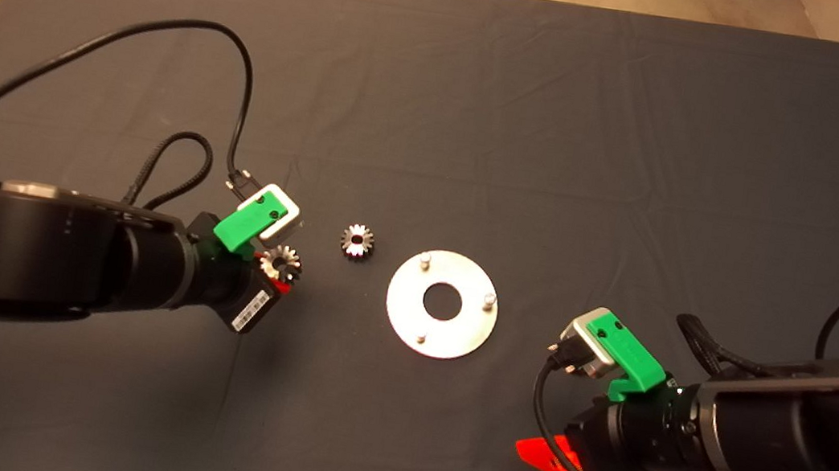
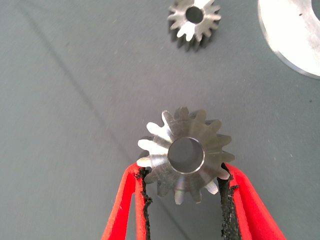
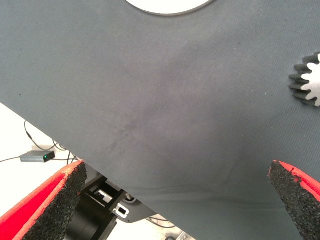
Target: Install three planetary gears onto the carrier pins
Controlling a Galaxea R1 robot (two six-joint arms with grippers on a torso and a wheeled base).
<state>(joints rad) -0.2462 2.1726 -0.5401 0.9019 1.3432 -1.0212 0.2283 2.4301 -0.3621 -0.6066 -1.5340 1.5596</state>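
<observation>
Two gears visible to you in head view; third appears only at edge of right wrist view. Mat (image 1: 484,114) carries carrier disc (image 1: 442,303) at centre, three carrier pins (image 1: 425,257) all bare. Left gripper (image 2: 182,187) pinches one planetary gear (image 2: 185,152) by its teeth, bore face-on to left wrist camera. Disc lies to that gripper's right, loose gear (image 1: 357,241) between them. Right gripper (image 3: 175,192) spread wide, empty, near disc's other side. Left arm carries load; judge nearest pin as target.
</observation>
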